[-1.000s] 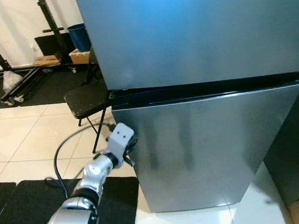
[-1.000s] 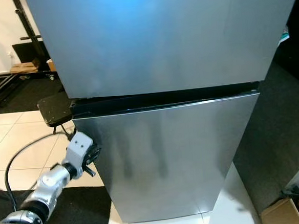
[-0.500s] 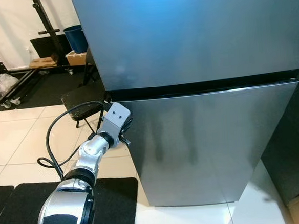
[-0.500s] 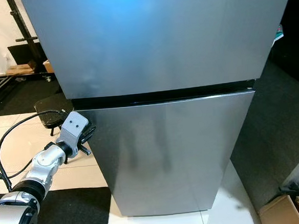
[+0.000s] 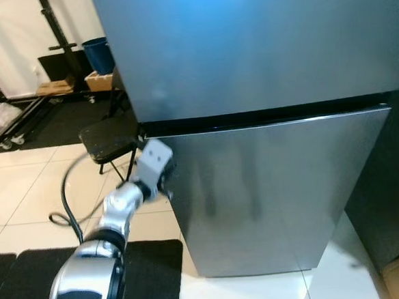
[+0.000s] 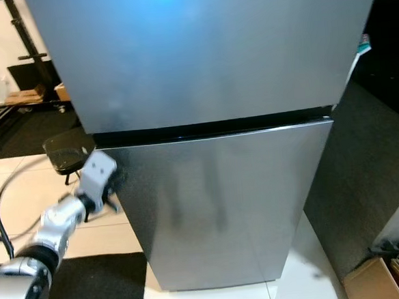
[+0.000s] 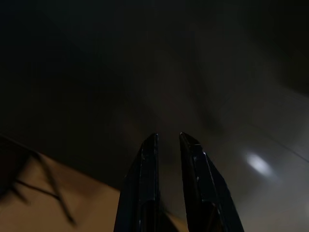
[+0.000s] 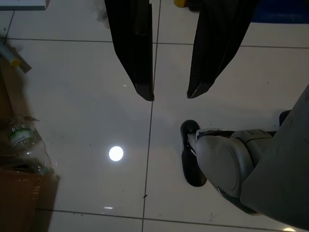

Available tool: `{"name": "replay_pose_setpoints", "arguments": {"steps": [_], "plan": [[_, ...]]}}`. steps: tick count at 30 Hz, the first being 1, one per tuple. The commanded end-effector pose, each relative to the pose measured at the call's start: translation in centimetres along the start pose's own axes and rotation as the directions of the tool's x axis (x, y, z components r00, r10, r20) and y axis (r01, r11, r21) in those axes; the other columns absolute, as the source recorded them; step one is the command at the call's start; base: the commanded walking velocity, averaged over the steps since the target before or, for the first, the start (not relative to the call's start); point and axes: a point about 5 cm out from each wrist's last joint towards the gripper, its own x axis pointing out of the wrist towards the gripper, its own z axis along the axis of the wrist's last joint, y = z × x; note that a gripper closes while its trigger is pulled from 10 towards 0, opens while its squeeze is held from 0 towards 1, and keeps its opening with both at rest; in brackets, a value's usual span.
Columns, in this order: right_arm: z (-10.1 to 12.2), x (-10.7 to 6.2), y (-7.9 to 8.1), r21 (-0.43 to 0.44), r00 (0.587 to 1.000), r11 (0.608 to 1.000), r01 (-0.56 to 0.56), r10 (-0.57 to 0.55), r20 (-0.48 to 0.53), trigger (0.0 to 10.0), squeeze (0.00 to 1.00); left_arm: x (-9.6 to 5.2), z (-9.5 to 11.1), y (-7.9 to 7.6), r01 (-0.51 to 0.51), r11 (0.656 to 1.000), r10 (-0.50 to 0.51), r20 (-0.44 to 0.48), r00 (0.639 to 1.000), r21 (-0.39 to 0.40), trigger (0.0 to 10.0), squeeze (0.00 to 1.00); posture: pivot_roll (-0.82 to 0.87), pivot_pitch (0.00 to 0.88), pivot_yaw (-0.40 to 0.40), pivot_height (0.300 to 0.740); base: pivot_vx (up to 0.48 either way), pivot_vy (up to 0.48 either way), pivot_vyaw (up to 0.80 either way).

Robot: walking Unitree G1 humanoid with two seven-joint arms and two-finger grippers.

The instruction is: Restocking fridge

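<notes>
The steel fridge stands in front of me with its upper door (image 5: 247,43) and lower door (image 5: 271,192) both closed, a dark seam between them. My left gripper (image 5: 166,182) is at the lower door's left edge, just under the seam, blurred by motion. In the left wrist view its fingers (image 7: 149,159) lie almost together with nothing between them, pointing at the dark door side. My right gripper (image 8: 170,95) hangs open over the white tiled floor.
A black stool (image 5: 106,139) and a looping black cable (image 5: 66,200) are left of the fridge, with a black mat (image 5: 17,285) below them. A cardboard box (image 6: 373,281) lies at the lower right. A plastic bottle (image 8: 19,140) and my foot (image 8: 193,154) are on the floor.
The lower door, ajar a second ago, now sits flush with the fridge. My left gripper has risen along the door's left edge. The camera has shifted a little.
</notes>
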Motion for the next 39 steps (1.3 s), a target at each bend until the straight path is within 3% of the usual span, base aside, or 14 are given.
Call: {"name": "replay_pose_setpoints", "arguments": {"steps": [1, 2, 4, 7, 11, 13, 15, 16, 19, 22, 27, 34, 39], "plan": [[0.5, 0.2, 0.7, -0.034, 1.000, 0.999, -0.024, 0.024, 0.002, 10.0, 0.00, -1.0, -4.0, -2.9, 0.097, 0.990, -0.110, -0.134, 0.985, -0.104, 10.0, 0.00, -0.10, 0.000, 0.046, 0.740, 0.000, 0.000, 0.00], [0.5, 0.2, 0.7, -0.034, 1.000, 0.999, -0.024, 0.024, 0.002, 10.0, 0.00, -1.0, -4.0, -2.9, 0.097, 0.990, -0.110, -0.134, 0.985, -0.104, 10.0, 0.00, -0.10, 0.000, 0.046, 0.740, 0.000, 0.000, 0.00], [1.0, 0.3, 1.0, -0.047, 0.999, 0.998, -0.033, 0.034, 0.009, 10.0, 0.00, -2.7, -7.7, -5.1, 0.081, 0.974, -0.132, -0.243, 0.961, -0.210, 10.0, 0.00, -0.09, 0.000, 0.040, 0.740, 0.000, 0.000, 0.00], [1.8, 0.5, 1.3, -0.059, 0.999, 0.997, -0.041, 0.042, 0.022, 10.0, 0.00, -4.9, -11.1, -6.9, -0.024, 0.945, -0.094, -0.341, 0.935, -0.326, 10.0, 0.00, -0.08, 0.000, 0.035, 0.740, 0.000, 0.000, 0.00], [2.0, 0.5, 1.3, -0.065, 0.999, 0.997, -0.042, 0.044, 0.026, 10.0, 0.00, -5.7, -12.0, -7.3, -0.079, 0.928, -0.066, -0.368, 0.927, -0.365, 10.0, 0.00, -0.07, 0.000, 0.031, 0.740, 0.000, 0.000, 0.00], [2.7, 0.6, 1.4, -0.090, 0.997, 0.995, -0.054, 0.058, 0.042, 10.0, 0.00, -8.2, -14.7, -8.4, -0.270, 0.832, 0.022, -0.459, 0.888, -0.484, 10.0, 0.00, -0.05, 0.000, 0.017, 0.740, 0.000, 0.000, 0.00], [3.3, 0.6, 1.5, -0.104, 0.995, 0.992, -0.076, 0.082, 0.059, 10.0, 0.00, -10.7, -16.9, -9.8, -0.415, 0.735, 0.064, -0.554, 0.830, -0.536, 10.0, 0.00, -0.04, 0.000, 0.010, 0.740, 0.000, 0.000, 0.29], [3.3, 0.6, 1.5, -0.104, 0.995, 0.992, -0.076, 0.082, 0.059, 10.0, 0.00, -10.7, -16.9, -9.8, -0.415, 0.735, 0.064, -0.554, 0.830, -0.536, 10.0, 0.00, -0.04, 0.000, 0.010, 0.740, 0.000, 0.000, 0.59], [3.9, 0.7, 1.7, -0.136, 0.993, 0.986, -0.092, 0.102, 0.064, 10.0, 0.00, -13.2, -18.9, -12.2, -0.518, 0.676, 0.060, -0.660, 0.748, -0.525, 10.0, 0.00, -0.03, 0.000, -0.002, 0.740, 0.000, 0.000, 0.80], [4.4, 0.8, 1.6, -0.149, 0.992, 0.984, -0.095, 0.106, 0.067, 10.0, 0.00, -13.8, -19.4, -13.3, -0.534, 0.670, 0.049, -0.688, 0.724, -0.515, 10.0, 0.00, -0.03, 0.000, -0.007, 0.740, 0.000, 0.000, 0.80], [4.8, 0.8, 1.5, -0.166, 0.992, 0.981, -0.098, 0.110, 0.067, 10.0, 0.00, -13.1, -19.1, -13.8, -0.522, 0.677, 0.044, -0.680, 0.732, -0.518, 10.0, 0.00, -0.01, 0.000, -0.022, 0.740, 0.000, 0.000, 0.80], [5.2, 0.9, 1.5, -0.179, 0.991, 0.979, -0.099, 0.113, 0.069, 10.0, 0.00, -11.7, -18.3, -13.4, -0.476, 0.724, 0.038, -0.661, 0.750, -0.499, 10.0, 0.00, -0.01, 0.000, -0.023, 0.740, 0.000, 0.000, 0.80], [5.5, 0.9, 1.4, -0.182, 0.991, 0.978, -0.100, 0.115, 0.072, 10.0, 0.00, -11.4, -18.2, -13.2, -0.479, 0.729, 0.044, -0.664, 0.746, -0.490, 10.0, 0.00, -0.01, 0.000, -0.024, 0.740, 0.000, 0.000, 0.80]]}}
